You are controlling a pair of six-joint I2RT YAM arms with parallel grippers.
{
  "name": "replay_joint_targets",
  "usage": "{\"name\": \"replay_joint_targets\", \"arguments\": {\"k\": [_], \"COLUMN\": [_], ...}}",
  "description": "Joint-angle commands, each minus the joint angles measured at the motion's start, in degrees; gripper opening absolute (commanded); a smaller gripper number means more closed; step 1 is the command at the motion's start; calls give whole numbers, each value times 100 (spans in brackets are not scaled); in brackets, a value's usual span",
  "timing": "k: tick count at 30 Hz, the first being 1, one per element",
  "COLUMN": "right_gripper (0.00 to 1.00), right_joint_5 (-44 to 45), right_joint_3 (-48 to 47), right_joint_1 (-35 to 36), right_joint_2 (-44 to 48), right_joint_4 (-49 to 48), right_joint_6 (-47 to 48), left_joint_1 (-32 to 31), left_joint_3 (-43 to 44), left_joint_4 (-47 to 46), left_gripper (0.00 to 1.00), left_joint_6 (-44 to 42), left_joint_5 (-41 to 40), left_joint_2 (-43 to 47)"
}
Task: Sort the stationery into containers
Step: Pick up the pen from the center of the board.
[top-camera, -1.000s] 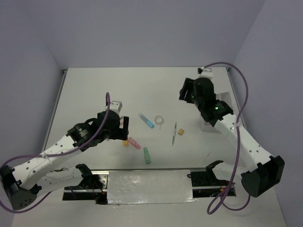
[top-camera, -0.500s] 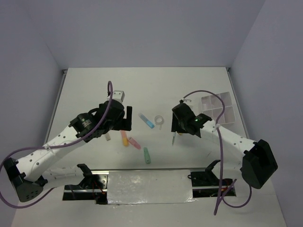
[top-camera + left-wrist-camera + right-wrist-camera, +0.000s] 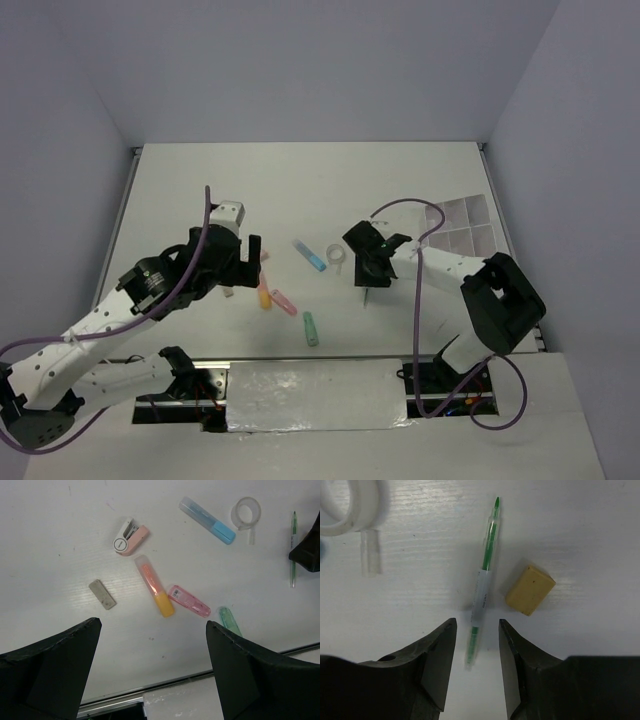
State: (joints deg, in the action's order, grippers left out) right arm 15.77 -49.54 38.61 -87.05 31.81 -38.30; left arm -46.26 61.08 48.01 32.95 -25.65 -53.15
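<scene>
Right wrist view: the right gripper [image 3: 475,627] is spread, its fingers on either side of the green pen's [image 3: 483,577] lower end, not gripping it. A tan eraser [image 3: 530,590] lies just beside the pen. Since half a second ago this arm has drawn leftward, covering a little more of the white tray [image 3: 458,226] by the table's right edge. The left gripper [image 3: 153,625] hangs spread wide above the orange marker [image 3: 155,586], holding nothing.

You see the whole table [image 3: 300,190] from above and behind; both wrist views face down, the right nearest, sharing the green pen [image 3: 482,580].
</scene>
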Motion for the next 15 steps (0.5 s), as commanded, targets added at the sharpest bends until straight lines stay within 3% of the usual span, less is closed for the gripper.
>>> {"name": "replay_joint_targets", "arguments": {"k": [1,10,15], "right_gripper": [47,42,33], "right_joint_5": [31,-109,-258], "right_joint_3": [-249,-355,-285], "right_joint_1": [59,50,-64], "right_joint_2": [-154,-831,-1034], "right_joint_4": [-193,-483,-720], "right_joint_6": [-116,-98,-89], "left_joint_1": [21,21,21], "left_joint_3": [-87,-272,-219], "left_joint_4": [-134,-187,-160], "left_gripper": [99,99,99], "left_joint_6": [-184,-148,-148], "left_joint_5": [-142,-46,16], "left_joint_2": [41,-47,-82]}}
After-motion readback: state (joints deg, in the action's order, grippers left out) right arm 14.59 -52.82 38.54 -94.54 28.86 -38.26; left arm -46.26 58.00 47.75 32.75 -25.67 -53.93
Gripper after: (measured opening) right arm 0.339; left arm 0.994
